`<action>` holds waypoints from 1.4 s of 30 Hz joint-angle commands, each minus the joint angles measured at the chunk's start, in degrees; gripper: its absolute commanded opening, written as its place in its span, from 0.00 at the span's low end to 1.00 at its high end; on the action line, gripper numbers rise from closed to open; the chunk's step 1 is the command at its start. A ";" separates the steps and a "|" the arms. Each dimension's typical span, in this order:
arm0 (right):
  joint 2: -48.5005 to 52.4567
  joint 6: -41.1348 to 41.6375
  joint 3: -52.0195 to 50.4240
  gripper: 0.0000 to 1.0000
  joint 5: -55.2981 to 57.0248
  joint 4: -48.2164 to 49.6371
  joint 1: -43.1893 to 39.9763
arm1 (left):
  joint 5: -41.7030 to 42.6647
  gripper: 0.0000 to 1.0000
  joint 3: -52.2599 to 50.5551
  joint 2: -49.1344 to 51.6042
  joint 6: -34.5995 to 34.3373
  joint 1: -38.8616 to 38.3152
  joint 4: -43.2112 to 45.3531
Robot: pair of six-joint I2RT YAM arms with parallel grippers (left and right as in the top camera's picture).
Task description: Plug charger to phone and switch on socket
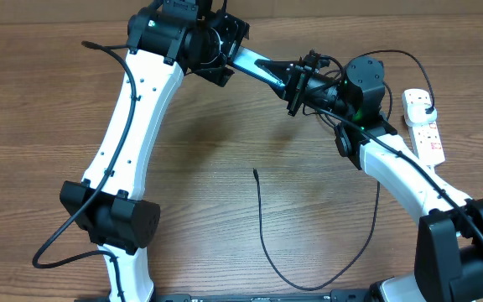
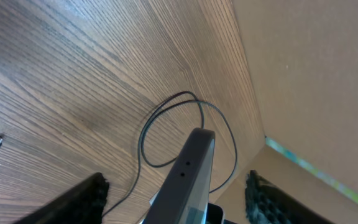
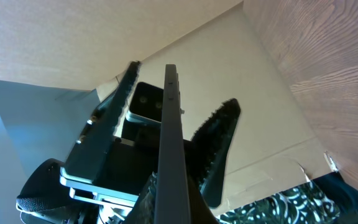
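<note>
right gripper (image 1: 295, 84) on phone (image 1: 257, 65), its long axis toward left gripper (image 1: 229, 55)

Matt wood-grain table (image 1: 40, 101), glossy white plastic socket (image 1: 430, 138).

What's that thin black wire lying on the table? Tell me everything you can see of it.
The charger cable is a long, thin black cord, limp and rubbery-looking. Its small connector tip lies free on the wooden table, plugged into nothing. From there it runs toward the near edge, bends in a wide U, climbs again and disappears under the right arm, so its other end is hidden. Only the table touches what shows.
</note>
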 commanded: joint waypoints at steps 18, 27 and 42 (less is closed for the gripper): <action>-0.48 7.93 0.92 0.04 -0.81 1.60 0.55 | 0.26 0.61 0.74 -0.07 -0.37 -1.62 -0.20; -0.48 7.93 0.92 0.04 -0.24 1.62 0.55 | 0.26 0.53 0.74 -0.04 -0.35 -2.01 -0.22; -0.48 7.93 0.92 0.04 -0.26 1.62 0.55 | 0.24 0.25 0.74 -0.04 -0.35 -2.62 -0.20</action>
